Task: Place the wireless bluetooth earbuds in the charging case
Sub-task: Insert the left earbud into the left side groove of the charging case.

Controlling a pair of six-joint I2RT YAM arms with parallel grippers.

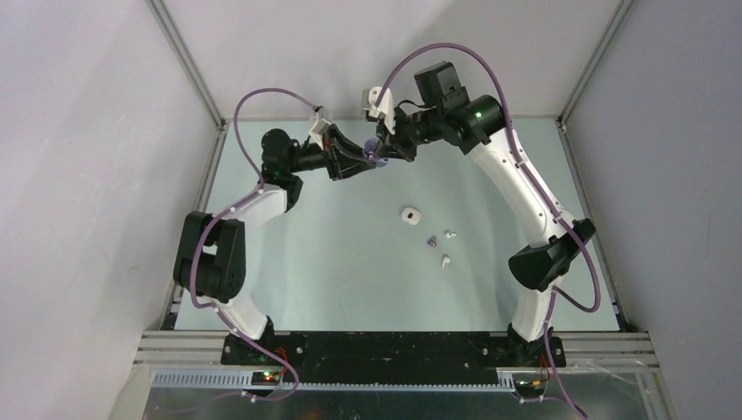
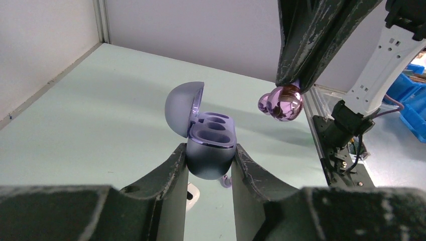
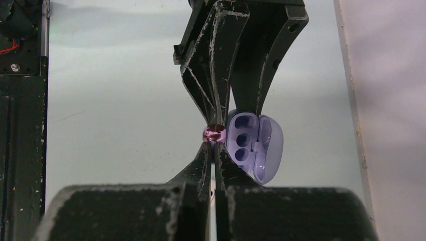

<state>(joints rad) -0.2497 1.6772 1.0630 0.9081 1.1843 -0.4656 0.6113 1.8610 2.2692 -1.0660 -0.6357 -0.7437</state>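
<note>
My left gripper (image 2: 211, 156) is shut on the purple charging case (image 2: 210, 145), held in the air with its lid open and three empty wells showing; it also shows in the right wrist view (image 3: 251, 143). My right gripper (image 3: 215, 143) is shut on a purple earbud (image 3: 213, 133), held just above the case (image 2: 282, 103). In the top view both grippers meet at the far middle (image 1: 378, 150). On the table lie a white case (image 1: 409, 214), a second purple earbud (image 1: 431, 241) and two white earbuds (image 1: 451, 234) (image 1: 445, 261).
The teal table (image 1: 350, 280) is bounded by a metal frame and white walls. The loose items lie in the middle, well in front of the raised grippers. The arm bases stand at the near edge.
</note>
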